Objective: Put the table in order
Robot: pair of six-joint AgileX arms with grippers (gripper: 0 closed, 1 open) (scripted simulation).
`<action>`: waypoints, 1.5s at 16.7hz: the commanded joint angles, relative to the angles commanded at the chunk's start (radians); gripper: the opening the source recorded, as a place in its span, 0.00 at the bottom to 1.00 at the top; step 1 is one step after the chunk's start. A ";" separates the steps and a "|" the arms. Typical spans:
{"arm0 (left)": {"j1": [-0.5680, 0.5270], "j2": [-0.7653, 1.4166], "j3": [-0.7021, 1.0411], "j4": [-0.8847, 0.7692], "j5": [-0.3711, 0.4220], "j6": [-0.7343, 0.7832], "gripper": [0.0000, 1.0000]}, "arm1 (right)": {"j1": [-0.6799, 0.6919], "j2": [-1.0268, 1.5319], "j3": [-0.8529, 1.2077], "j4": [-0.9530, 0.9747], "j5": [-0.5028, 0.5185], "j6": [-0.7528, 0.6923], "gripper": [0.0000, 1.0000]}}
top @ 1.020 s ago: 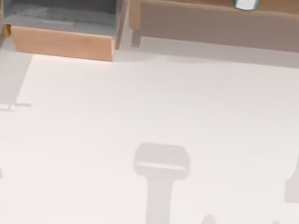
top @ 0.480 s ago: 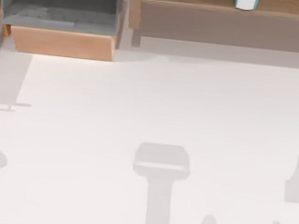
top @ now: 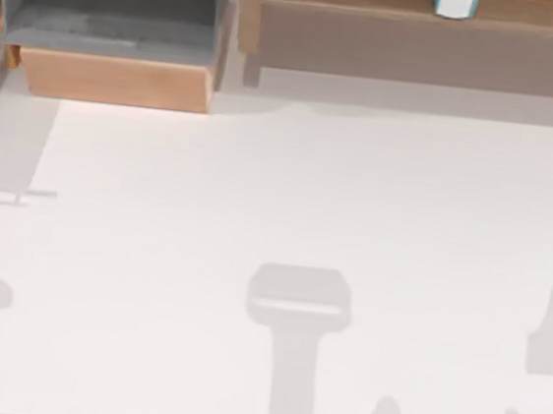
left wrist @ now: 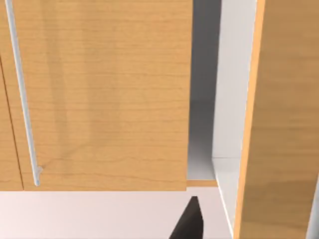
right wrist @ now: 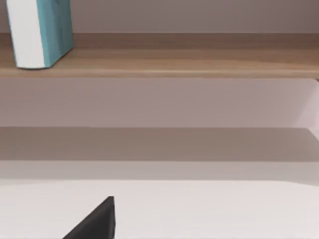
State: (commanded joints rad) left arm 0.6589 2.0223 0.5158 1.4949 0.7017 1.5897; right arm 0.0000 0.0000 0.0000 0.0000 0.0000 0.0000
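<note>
A: Although the arms are staying out of the top view, the large flat white table (top: 287,198) is spreading wide left to right beneath the long brown wooden shelf (top: 426,10), both running off-frame.

B: In the left wrist view, one dark finger (left wrist: 188,224) is pointing at the light-wood box (left wrist: 99,94); in the right wrist view, a white-and-teal upright item (right wrist: 40,32) is standing on the shelf, top cut off. Jaws: cannot tell.

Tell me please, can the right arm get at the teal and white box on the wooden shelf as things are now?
Probably yes. In the right wrist view the teal and white box stands on the open shelf, with bare table before it and nothing between. Whether the right gripper can stretch that far is unclear.
</note>
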 joint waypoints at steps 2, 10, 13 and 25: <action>0.000 0.000 0.000 0.000 0.000 0.000 0.17 | 0.000 0.000 0.000 0.000 0.000 0.000 1.00; 0.000 0.000 0.000 0.000 0.000 0.000 0.00 | 0.000 0.000 0.000 0.000 0.000 0.000 1.00; 0.002 0.010 -0.001 -0.009 0.000 -0.003 0.00 | 0.000 0.000 0.000 0.000 0.000 0.000 1.00; -0.119 0.101 0.218 -0.133 -0.120 -0.009 0.00 | 0.000 0.000 0.000 0.000 0.000 0.000 1.00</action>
State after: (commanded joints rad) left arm 0.5397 2.1234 0.7338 1.3622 0.5813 1.5809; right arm 0.0000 0.0000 0.0000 0.0000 0.0000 0.0000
